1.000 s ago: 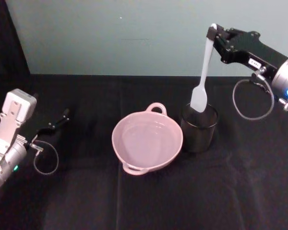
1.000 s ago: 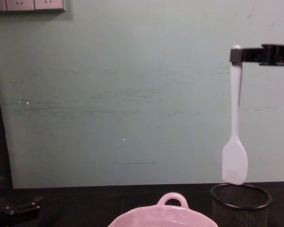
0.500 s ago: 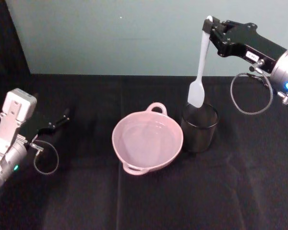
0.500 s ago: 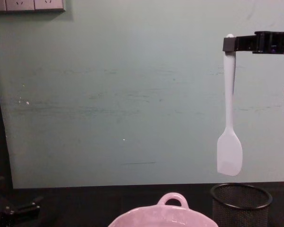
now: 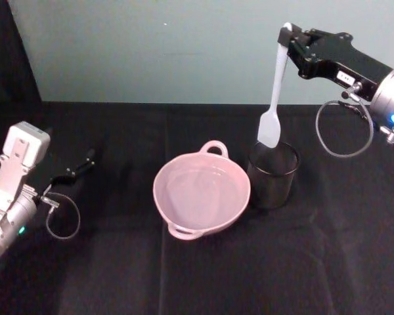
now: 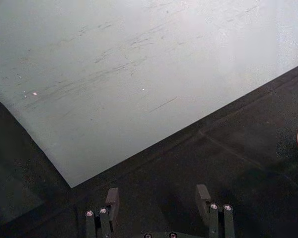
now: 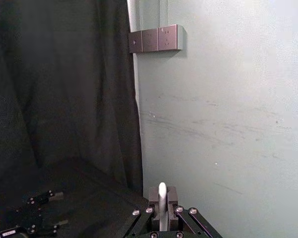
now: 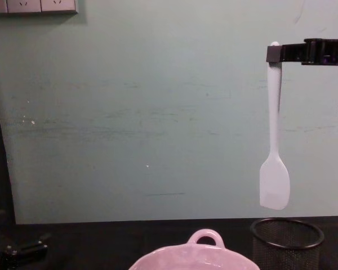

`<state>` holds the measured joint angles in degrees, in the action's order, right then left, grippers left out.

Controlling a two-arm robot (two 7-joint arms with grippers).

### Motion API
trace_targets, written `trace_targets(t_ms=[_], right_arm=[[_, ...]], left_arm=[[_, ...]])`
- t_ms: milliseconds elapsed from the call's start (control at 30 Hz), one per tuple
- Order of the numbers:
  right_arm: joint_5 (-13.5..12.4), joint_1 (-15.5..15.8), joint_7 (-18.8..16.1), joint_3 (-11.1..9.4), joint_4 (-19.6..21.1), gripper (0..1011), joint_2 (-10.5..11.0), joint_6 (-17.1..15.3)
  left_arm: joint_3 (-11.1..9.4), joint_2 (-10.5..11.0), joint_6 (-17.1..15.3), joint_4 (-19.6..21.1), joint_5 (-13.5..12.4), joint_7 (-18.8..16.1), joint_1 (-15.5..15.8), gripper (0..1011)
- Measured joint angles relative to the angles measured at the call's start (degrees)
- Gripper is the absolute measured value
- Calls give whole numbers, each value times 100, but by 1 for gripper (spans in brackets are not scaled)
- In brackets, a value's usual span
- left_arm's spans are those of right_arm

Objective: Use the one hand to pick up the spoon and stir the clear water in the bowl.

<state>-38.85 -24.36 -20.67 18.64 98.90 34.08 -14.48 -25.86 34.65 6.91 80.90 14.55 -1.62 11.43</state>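
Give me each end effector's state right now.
Left end effector: open, empty.
Right end effector: shut on the spoon, which hangs above the cup.

The black, flat-jawed right gripper (image 5: 290,41) pinches the handle tip of the long white spoon (image 5: 274,92), which hangs upright in the air with its scoop down, just right of the wide, glossy pink bowl (image 5: 156,190) holding barely visible clear water (image 5: 200,193).

Black mesh cup (image 5: 273,177) upright on black-draped counter (image 5: 203,275). Pale green wall (image 5: 151,52) behind, scuffed. Socket plate (image 8: 32,5) high up.
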Motion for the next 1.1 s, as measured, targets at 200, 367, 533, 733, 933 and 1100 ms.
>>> trace_targets(t_ms=[200,367,533,733,933,1100], right_arm=[[1,65,-91,119,23,97,5,112],[108,-42,-260,458,-10,98,-151,193],[282,-171,-394,804,-107,98,-320,244],[468,-203,-521,1041,-299,97,-442,407],[589,-77,-687,1193,-530,98,-558,665],[657,13,-808,1295,-716,97,-671,792]], left_arm=[[0,0,0,0,0,0,0,1011],[0,0,0,0,1,0,0,1011],[0,0,0,0,0,0,0,1011],[0,0,0,0,0,0,0,1011],[0,0,0,0,0,0,0,1011],[0,0,0,0,0,0,0,1011]])
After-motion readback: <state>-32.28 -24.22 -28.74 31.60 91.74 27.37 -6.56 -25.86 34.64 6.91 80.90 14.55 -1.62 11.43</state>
